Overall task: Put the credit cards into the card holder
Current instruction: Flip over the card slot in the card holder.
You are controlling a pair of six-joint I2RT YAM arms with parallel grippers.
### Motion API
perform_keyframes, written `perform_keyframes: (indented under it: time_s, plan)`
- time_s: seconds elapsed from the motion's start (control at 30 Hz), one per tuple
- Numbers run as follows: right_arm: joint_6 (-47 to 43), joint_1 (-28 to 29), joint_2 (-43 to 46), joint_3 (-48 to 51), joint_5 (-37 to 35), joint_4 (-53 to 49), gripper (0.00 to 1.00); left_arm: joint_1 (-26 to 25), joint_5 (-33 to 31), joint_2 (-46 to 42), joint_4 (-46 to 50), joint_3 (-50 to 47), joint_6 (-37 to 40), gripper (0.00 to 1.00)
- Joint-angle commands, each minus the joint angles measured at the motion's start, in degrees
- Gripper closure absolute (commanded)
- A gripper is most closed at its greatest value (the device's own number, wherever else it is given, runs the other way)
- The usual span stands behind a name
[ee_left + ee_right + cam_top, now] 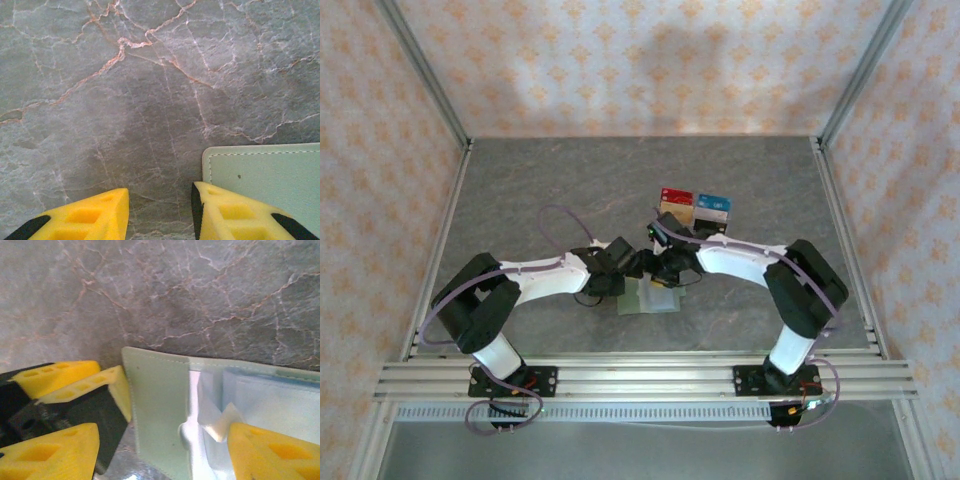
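Overhead, both arms meet at mid-table above the card holder, and the credit cards sit near it on the far side. At the left wrist, the left gripper stands parted over bare table, grasping nothing, with one finger overlapping the holder's corner. At the right wrist, the right gripper is spread wide and released, straddling the unfolded holder's pale pockets.

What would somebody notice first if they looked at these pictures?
The left arm and right arm meet mid-table over the open sage-green card holder. Up close, the bright yellow right end effector straddles its pale pockets. Just beyond, red and blue credit cards pop against the grey table.
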State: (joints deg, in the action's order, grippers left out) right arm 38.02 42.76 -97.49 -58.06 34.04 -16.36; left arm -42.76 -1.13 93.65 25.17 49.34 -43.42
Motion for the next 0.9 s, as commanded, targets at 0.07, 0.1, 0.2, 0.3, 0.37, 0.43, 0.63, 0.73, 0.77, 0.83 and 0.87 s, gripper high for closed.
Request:
perform_keyframes:
  time_s: [0.07, 0.1, 0.2, 0.3, 0.37, 0.43, 0.63, 0.73, 0.77, 0.83, 0.87]
  plan:
    - [4.4, -0.1, 3.5, 2.0, 3.6, 5.5, 0.31, -1.3, 3.6, 1.7, -1.2, -1.2, -0.7, 0.62]
    - [4.7, -0.1, 3.6, 2.4, 4.0, 6.0, 0.31, -1.3, 3.6, 1.7, -1.2, -1.2, -0.7, 0.62]
    - [5.5, -0.1, 3.4, 3.6, 5.6, 7.9, 0.30, -1.3, 3.6, 1.5, -1.5, -1.4, -0.9, 0.62]
    - [6.6, -0.2, 1.8, 4.0, 7.4, 9.6, 0.29, -1.3, 3.6, 1.2, -1.7, -1.7, -1.1, 0.62]
    - [8.1, -0.2, 1.4, 4.4, 8.4, 12.1, 0.29, -1.2, 3.6, 0.9, -1.4, -1.7, -1.2, 0.62]
    - [8.9, -0.2, 1.2, 4.4, 8.7, 13.7, 0.29, -1.3, 3.8, 0.6, -1.2, -1.7, -1.1, 0.62]
    - [13.4, -0.2, -0.2, 3.8, 11.6, 19.7, 0.28, -1.3, 3.8, 0.0, -0.8, -1.6, -1.5, 0.61]
    - [15.0, -0.2, -0.8, 3.8, 12.2, 21.6, 0.28, -1.3, 3.8, -0.7, -1.0, -2.1, -2.1, 0.58]
    - [15.6, -0.2, -1.2, 3.6, 12.3, 22.1, 0.27, -1.3, 3.7, -1.0, -1.0, -2.3, -2.2, 0.57]
    - [17.2, -0.2, -1.7, 3.7, 12.7, 24.6, 0.27, -1.3, 3.8, -1.8, -0.6, -2.4, -2.5, 0.55]
    - [17.9, -0.2, -2.1, 3.5, 12.8, 25.4, 0.27, -1.3, 3.6, -2.5, -0.2, -2.3, -2.6, 0.55]
